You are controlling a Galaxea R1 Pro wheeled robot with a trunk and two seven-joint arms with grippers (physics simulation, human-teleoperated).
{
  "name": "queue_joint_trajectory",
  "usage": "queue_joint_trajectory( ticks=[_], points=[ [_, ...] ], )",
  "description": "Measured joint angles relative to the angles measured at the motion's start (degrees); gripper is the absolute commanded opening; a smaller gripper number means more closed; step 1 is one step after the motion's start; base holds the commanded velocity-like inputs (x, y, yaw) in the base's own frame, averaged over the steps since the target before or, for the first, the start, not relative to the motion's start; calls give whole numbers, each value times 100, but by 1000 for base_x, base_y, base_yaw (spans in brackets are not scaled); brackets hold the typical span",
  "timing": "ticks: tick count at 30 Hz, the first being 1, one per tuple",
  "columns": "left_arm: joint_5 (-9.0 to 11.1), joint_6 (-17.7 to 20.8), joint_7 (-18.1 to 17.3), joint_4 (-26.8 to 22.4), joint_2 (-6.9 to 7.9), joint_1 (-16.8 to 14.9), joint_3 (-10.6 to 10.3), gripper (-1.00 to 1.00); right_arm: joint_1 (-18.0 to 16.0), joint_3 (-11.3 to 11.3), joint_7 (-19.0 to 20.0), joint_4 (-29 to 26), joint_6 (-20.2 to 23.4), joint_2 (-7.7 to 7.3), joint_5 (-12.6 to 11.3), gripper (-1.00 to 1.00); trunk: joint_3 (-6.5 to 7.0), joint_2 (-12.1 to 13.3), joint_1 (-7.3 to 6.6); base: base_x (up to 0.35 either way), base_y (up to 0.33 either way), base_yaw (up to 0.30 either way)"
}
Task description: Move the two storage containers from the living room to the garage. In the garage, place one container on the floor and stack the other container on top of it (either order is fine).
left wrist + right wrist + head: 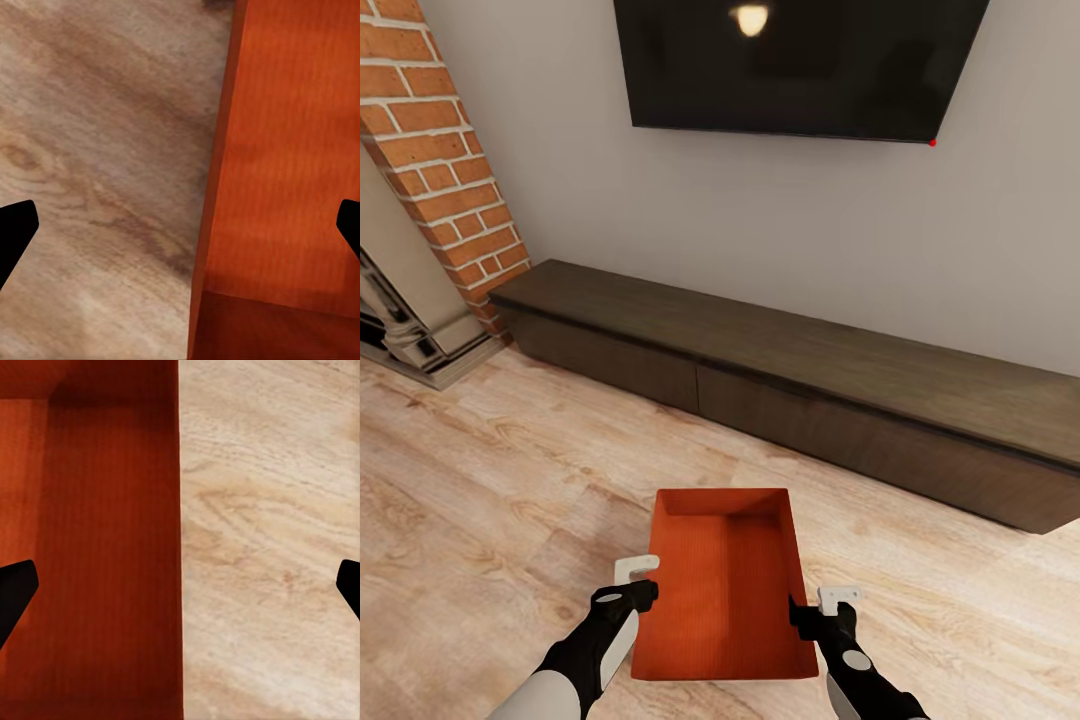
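A light wood plank floor (480, 470) met a long dark wooden cabinet (790, 390) under a black wall TV (800, 65). An orange-red ribbed plastic bin (725, 590) sat between the left gripper (638, 582) and right gripper (822, 610); wrist views showed both gaping, straddling its walls.

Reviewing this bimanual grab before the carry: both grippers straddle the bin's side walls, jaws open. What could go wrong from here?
1. The left gripper and right gripper each straddle a thin wall of the storage container with jaws wide; uneven closing could likely tilt or twist it.
2. Only one wall edge sits between the fingers in each wrist view, so the grip may be shallow and slip on lifting.
3. The low TV cabinet stands close ahead; turning with the bin could clip it.
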Motion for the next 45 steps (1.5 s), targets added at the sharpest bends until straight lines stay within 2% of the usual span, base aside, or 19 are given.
queue_joint_trajectory(
  ticks=[11, 19, 25, 45],
  points=[
    [-7, -5, 28, 4, -6, 1, -56, 100, 0, -5, 0, 0, -2, -2, 4, 100, 0, 0, 0, 0, 0, 0],
    [-7, -19, 45, 116, -11, 2, -546, 100, 0, -10, -1, 0, -1, -2, 5, 100, 0, 0, 0, 0, 0, 0],
    [0, -21, 50, 164, -3, 1, -634, 100, 0, -8, 6, 6, 13, -4, 0, 100, 0, 0, 0, 0, 0, 0],
    [23, -30, 51, 199, 3, 3, -642, 100, 0, -16, 7, 45, 16, -4, 0, 100, -359, -801, 439, 0, 0, 0]
  ],
)
